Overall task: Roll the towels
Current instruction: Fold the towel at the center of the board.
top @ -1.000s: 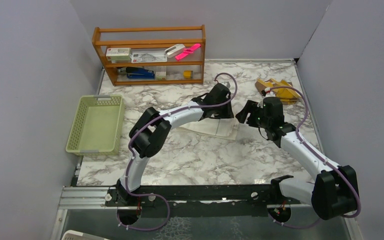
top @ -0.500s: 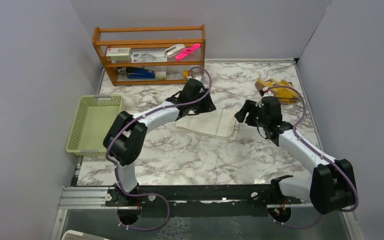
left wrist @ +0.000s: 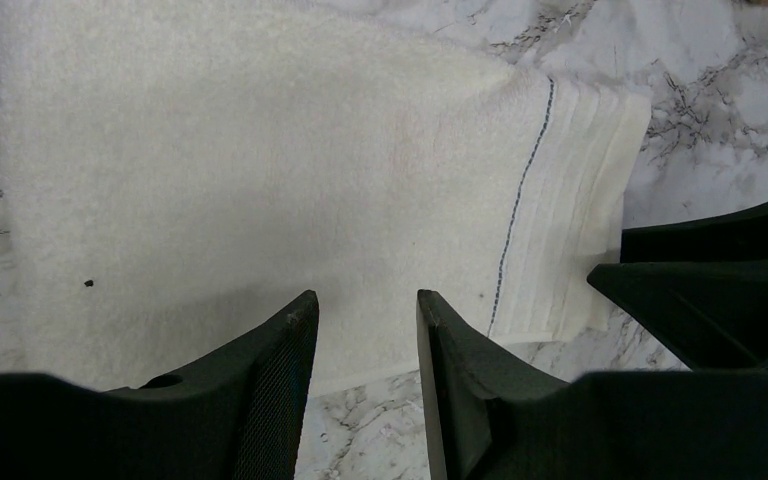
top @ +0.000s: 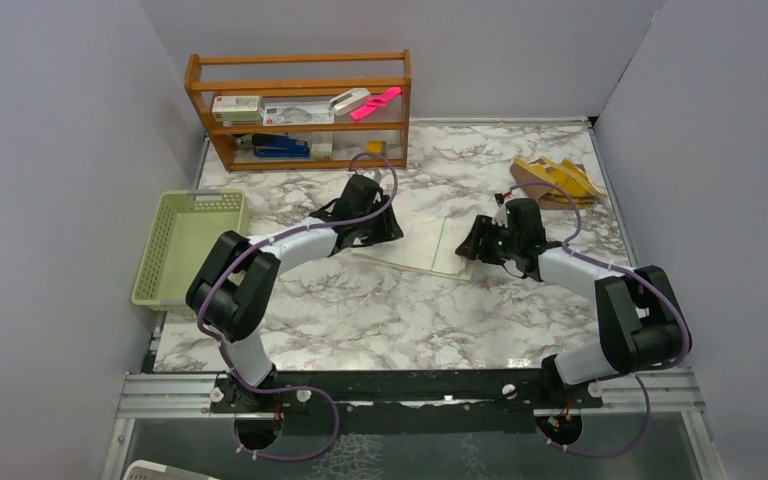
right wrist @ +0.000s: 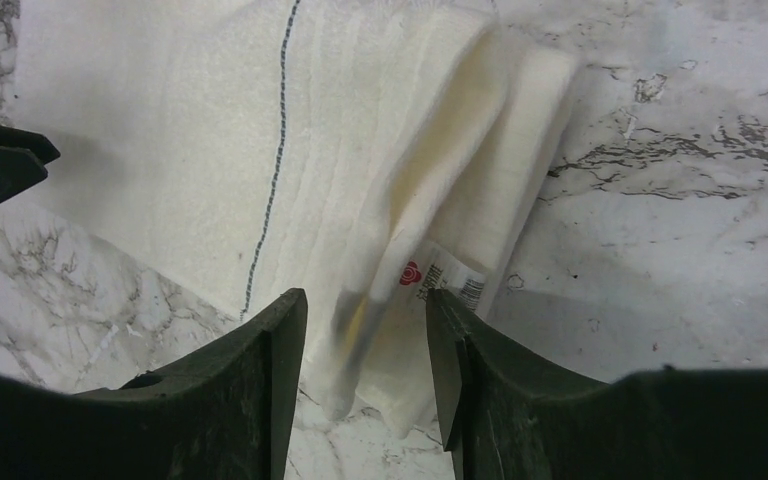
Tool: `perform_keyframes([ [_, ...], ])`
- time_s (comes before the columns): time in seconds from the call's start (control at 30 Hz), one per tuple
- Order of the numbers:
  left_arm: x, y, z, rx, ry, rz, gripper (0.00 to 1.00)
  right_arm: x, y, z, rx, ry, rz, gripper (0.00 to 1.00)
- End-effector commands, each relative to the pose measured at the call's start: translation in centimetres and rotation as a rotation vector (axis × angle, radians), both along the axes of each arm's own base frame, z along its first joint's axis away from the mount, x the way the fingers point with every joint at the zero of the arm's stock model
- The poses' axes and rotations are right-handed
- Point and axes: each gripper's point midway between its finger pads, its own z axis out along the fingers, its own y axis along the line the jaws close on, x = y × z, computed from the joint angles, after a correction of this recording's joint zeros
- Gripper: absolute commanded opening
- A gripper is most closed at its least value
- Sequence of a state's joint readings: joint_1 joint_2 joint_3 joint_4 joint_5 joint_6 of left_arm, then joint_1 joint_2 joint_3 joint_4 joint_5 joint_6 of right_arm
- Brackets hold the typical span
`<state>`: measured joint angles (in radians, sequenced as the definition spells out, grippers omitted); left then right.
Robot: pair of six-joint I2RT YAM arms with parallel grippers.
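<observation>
White towel (top: 418,246) lies flat in the middle of the tabletop (top: 390,310), with a claw at each end. The left claw (left wrist: 365,300) is spread over the cloth's near edge, and the towel just lies flat under it, nothing squeezed. The right claw (right wrist: 365,300) has the doubled-over end and its little tag (right wrist: 430,275) sitting between the fingers. The jaws are apart, but honestly I can't tell if they're pinching the fold or just straddling it. From overhead both claws are mostly hidden under their own wrists. The yellow towel (top: 552,180) is a crumpled heap well apart at the far right, its print unreadable. The green basket (top: 203,199) sits on the left. The wooden shelf (top: 300,85) is at the back, holding a blue stapler and small boxes, among other things.
</observation>
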<state>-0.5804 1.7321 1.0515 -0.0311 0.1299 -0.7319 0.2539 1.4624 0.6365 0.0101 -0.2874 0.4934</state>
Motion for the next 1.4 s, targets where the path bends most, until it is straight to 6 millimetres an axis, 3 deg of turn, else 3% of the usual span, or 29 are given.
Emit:
perform_keyframes([
  [0.0,0.5,0.2,1.2,-0.025,-0.043,-0.011,0.43,1.2,1.2,1.4,0.051,-0.050,0.051,0.47],
  [0.33,0.4,1.1,0.3,-0.033,-0.026,-0.010,0.42,1.4,1.9,0.6,0.066,-0.013,0.076,0.38],
  [0.47,0.4,1.7,0.4,-0.035,-0.026,-0.005,0.42,1.8,2.1,1.2,0.075,-0.022,0.080,0.21],
  [0.63,0.6,3.2,2.0,-0.046,-0.057,0.021,0.42,2.1,2.8,3.4,0.100,-0.059,0.094,0.01],
  [0.97,0.9,6.0,3.8,-0.048,-0.099,0.071,0.42,2.6,4.3,10.9,0.178,-0.184,0.117,0.01],
  [1.1,0.8,6.3,3.6,-0.049,-0.092,0.074,0.42,2.2,4.1,9.8,0.179,-0.165,0.104,0.01],
  [1.37,0.5,6.9,2.8,-0.039,-0.079,0.080,0.42,0.0,3.4,3.4,0.147,-0.096,0.113,0.01],
])
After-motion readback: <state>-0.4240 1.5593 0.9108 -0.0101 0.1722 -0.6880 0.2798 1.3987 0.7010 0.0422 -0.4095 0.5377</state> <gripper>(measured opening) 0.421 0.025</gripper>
